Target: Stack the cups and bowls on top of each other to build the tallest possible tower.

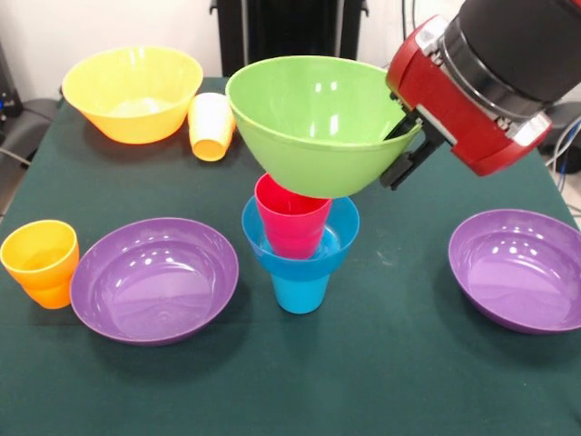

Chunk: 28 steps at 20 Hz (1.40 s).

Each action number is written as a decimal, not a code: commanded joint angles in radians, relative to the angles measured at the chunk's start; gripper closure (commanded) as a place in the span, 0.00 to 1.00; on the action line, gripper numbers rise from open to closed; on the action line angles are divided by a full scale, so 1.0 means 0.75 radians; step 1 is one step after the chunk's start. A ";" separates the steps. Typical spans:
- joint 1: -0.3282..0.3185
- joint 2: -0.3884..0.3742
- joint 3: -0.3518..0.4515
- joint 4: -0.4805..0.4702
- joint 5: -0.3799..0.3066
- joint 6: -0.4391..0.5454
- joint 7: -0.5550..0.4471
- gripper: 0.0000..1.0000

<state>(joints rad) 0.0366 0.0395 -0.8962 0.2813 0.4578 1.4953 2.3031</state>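
Note:
The tower stands mid-table: a blue cup [300, 292] upright, a small blue bowl [338, 238] on it, a red cup [292, 222] in that bowl, and a lime green bowl [309, 145] on top, its base on the red cup's rim. My gripper [405, 145] reaches in from the upper right and straddles the green bowl's right rim, one black finger [398, 171] outside the wall, shut on it. An orange cup [41, 263] stands at the left edge. A yellow cup [211, 125] lies on its side near the back. The pink bowl is out of view.
A large orange-yellow bowl [132, 91] sits at the back left, beside the yellow cup. Two shallow purple bowls flank the tower, one to its left [154, 277] and one at the right edge [519, 268]. The table is dark green [381, 381].

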 commanded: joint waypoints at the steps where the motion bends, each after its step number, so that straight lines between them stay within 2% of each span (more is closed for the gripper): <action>1: 0.003 -0.062 0.188 0.166 -0.133 -0.077 -0.420 1.00; 8: 0.002 -0.072 0.225 0.189 -0.165 -0.114 -0.434 1.00; 13: -0.037 -0.022 0.202 0.069 -0.138 -0.046 -0.416 1.00; 23: -0.069 0.020 0.181 -0.020 -0.079 0.059 -0.399 1.00; 28: -0.031 -0.023 0.242 0.089 -0.107 0.010 -0.416 1.00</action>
<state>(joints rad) 0.0057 0.0135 -0.8372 0.2913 0.4188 1.4764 2.2501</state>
